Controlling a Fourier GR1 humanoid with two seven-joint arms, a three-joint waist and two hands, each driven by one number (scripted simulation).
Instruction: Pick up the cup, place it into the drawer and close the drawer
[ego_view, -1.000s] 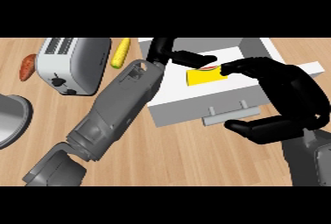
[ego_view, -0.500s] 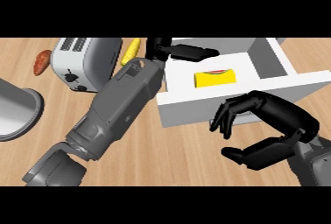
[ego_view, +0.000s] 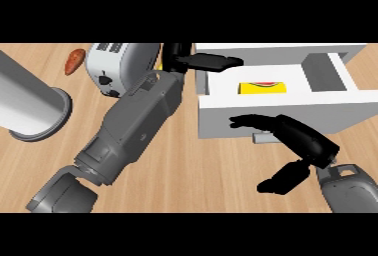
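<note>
Cup (ego_view: 262, 87) in drawer (ego_view: 273, 111); closing step. Right hand (ego_view: 304, 143) at front, fingers spread, empty; left hand (ego_view: 205, 61) fingers straight. Next: push shut.

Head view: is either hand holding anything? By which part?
Nothing is held. The yellow cup lies loose in the drawer; the left hand is open at its side rim, the right hand open before its front.
</note>
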